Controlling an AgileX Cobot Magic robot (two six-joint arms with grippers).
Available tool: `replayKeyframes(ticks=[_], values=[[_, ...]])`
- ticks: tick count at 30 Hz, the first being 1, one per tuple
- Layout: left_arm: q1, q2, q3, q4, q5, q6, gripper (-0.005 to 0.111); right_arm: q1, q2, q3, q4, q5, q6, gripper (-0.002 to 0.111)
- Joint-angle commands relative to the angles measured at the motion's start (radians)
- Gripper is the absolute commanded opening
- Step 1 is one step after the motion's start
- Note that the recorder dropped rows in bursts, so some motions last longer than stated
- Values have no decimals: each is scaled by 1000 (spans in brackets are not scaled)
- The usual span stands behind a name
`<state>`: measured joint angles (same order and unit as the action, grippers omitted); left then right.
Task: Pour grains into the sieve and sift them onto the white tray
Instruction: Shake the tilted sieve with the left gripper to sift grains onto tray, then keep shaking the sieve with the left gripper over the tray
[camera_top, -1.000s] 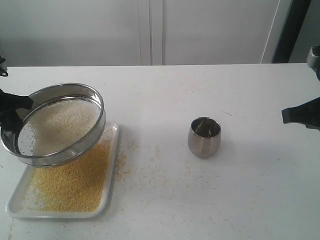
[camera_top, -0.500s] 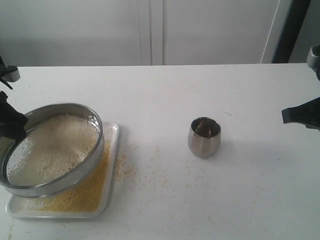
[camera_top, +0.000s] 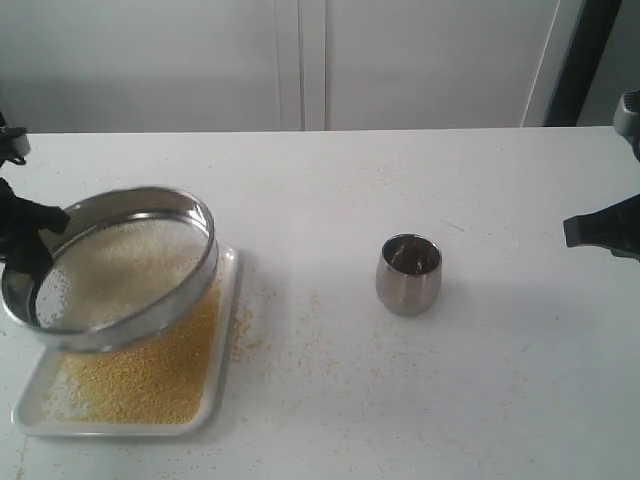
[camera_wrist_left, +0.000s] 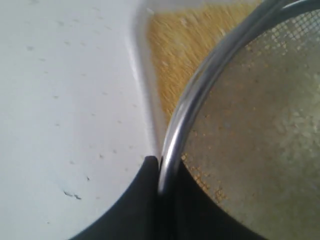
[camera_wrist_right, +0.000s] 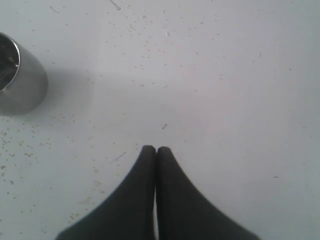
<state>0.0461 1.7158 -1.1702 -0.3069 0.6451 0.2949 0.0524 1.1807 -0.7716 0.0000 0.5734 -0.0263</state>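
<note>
Pinching the sieve (camera_top: 120, 265) by its rim, the left gripper (camera_wrist_left: 160, 164) holds it tilted over the white tray (camera_top: 226, 325), grains (camera_top: 140, 380) in both. The right gripper (camera_wrist_right: 156, 150) is clenched empty, apart from the steel cup (camera_top: 408, 275).

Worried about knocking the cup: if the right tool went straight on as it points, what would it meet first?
Likely the bare table ahead of the right tool; the steel cup sits off to one side. Depth is unclear.

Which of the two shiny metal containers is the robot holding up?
The sieve, the wide shallow mesh-bottomed ring: the left gripper pinches its rim, tilted above the white tray. The small cup stands alone on the table.
</note>
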Motion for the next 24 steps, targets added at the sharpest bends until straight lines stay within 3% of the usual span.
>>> replayKeyframes(ticks=[1, 2, 3, 4, 7, 8, 9, 11, 13, 14, 15, 18, 20, 21, 24], values=[[-22, -15, -5, -131, -12, 196, 0, -4, -7, -5, 0, -7, -3, 0], [-34, -15, -5, -124, 34, 369, 0, -4, -7, -5, 0, -7, -3, 0], [-39, -15, -5, -107, 66, 431, 0, -4, -7, -5, 0, -7, -3, 0], [-39, -15, -5, -89, 67, 390, 0, -4, -7, -5, 0, -7, -3, 0], [-9, -15, -5, -27, -45, -100, 0, -4, -7, -5, 0, -7, -3, 0], [1, -15, -5, -24, -66, -217, 0, -4, -7, -5, 0, -7, -3, 0], [1, -15, -5, -27, -76, -233, 0, -4, -7, -5, 0, -7, -3, 0], [-28, -15, -7, -38, -54, 47, 0, -4, -7, -5, 0, -7, -3, 0], [-53, -15, -7, -33, 63, 408, 0, -4, -7, -5, 0, -7, -3, 0], [-57, -13, -7, -28, 79, 415, 0, -4, -7, -5, 0, -7, -3, 0], [-57, -13, -7, -15, 63, 347, 0, -4, -7, -5, 0, -7, -3, 0], [-33, -13, -7, 44, -54, -133, 0, -4, -7, -5, 0, -7, -3, 0], [-28, -13, -7, 33, -85, -219, 0, -4, -7, -5, 0, -7, -3, 0], [-39, -13, -7, 21, -85, -139, 0, -4, -7, -5, 0, -7, -3, 0], [-70, -13, -4, 21, 25, 385, 0, -4, -7, -5, 0, -7, -3, 0]])
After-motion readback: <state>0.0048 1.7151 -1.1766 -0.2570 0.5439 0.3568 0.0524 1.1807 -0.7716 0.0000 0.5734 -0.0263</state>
